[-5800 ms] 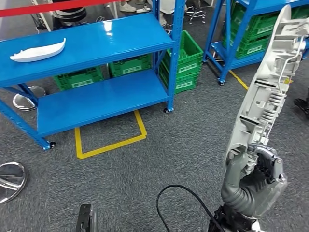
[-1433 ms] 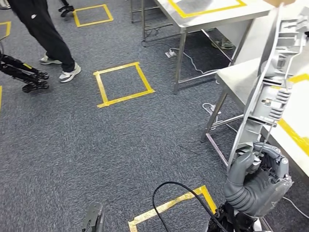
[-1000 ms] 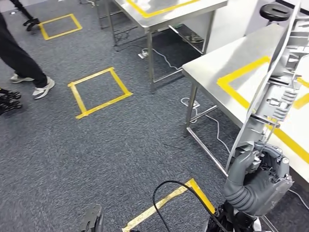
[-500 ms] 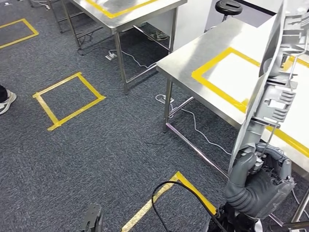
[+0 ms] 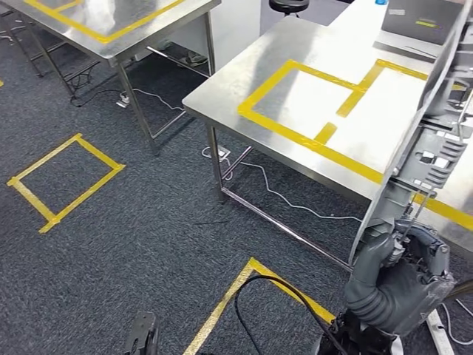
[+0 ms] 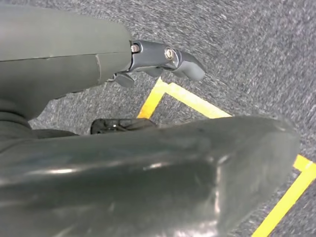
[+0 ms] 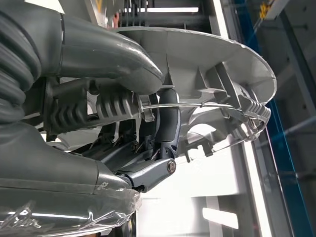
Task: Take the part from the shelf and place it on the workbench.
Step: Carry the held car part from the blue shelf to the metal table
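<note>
At about four o'clock in the head view, the right hand (image 5: 399,277) grips the lower end of the part (image 5: 426,140), a long grey-white moulded plastic piece with ribs and clips on its inner face. The part stands tilted, rising from the hand toward two o'clock, its upper length crossing in front of the near edge of the workbench (image 5: 262,66) without resting on it. In the right wrist view the thumb and dark fingers (image 7: 166,121) are wrapped around the ribbed inner side of the part (image 7: 223,64), and a thin metal wire runs along it. The workbench is a steel table at one o'clock, its top marked with yellow tape (image 5: 304,137) in rectangles; at its far end, near the top edge of the view, lies a flat grey object, and what it is cannot be told. A second steel table (image 5: 120,41) with yellow tape stands at eleven o'clock. White cables (image 5: 278,196) trail on the grey carpet under the workbench. A yellow tape square (image 5: 64,177) lies on the floor at nine o'clock. The left hand (image 6: 168,57) hangs over the carpet, holding nothing, one finger stretched out straight.
</note>
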`<action>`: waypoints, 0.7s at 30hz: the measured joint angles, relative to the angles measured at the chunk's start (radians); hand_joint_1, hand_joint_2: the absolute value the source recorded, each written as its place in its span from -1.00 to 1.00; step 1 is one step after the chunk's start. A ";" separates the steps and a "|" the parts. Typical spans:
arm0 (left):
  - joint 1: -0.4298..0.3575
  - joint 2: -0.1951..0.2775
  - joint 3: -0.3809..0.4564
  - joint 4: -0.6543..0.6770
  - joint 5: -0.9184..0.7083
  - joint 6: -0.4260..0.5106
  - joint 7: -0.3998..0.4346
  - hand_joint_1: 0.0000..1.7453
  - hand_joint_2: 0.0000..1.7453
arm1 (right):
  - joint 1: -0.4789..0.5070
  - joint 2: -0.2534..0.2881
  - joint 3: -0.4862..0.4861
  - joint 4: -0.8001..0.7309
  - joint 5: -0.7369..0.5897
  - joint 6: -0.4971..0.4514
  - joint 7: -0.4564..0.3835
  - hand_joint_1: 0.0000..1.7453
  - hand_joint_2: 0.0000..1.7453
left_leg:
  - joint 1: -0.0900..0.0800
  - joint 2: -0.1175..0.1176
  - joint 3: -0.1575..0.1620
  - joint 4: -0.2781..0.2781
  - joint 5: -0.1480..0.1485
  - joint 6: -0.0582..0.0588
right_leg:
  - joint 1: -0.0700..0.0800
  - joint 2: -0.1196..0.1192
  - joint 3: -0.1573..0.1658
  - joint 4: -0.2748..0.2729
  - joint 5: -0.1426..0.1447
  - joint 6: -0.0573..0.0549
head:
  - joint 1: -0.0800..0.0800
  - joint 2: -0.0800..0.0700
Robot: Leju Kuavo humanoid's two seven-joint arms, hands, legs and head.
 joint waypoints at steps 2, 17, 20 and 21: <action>0.000 0.001 0.001 0.000 0.013 0.001 -0.003 -1.00 1.00 | 0.000 0.000 0.000 0.000 0.001 -0.001 0.000 1.00 1.00 | 0.002 -0.010 0.023 -0.064 0.061 0.001 | -0.002 0.030 0.000 0.001 0.002 0.004 | 0.000 0.000; -0.005 -0.003 0.035 0.000 0.061 0.013 -0.023 -1.00 1.00 | 0.001 0.001 0.000 -0.003 0.006 -0.007 -0.006 1.00 1.00 | 0.005 0.037 0.125 -0.280 0.139 0.054 | 0.000 -0.042 -0.122 0.234 -0.089 0.055 | 0.011 0.000; -0.007 -0.004 0.037 0.000 0.062 0.009 -0.031 -1.00 1.00 | 0.001 0.001 0.000 -0.004 0.007 -0.007 -0.006 1.00 1.00 | -0.001 0.064 0.139 -0.280 0.128 0.042 | 0.009 -0.101 -0.007 0.039 -0.015 0.042 | 0.011 0.000; -0.007 -0.004 0.037 0.000 0.062 0.008 -0.033 -1.00 1.00 | 0.001 0.001 0.000 -0.004 0.007 -0.006 -0.006 1.00 1.00 | -0.004 0.072 0.142 -0.280 0.126 0.038 | 0.012 -0.112 0.007 0.013 -0.010 0.036 | 0.011 0.000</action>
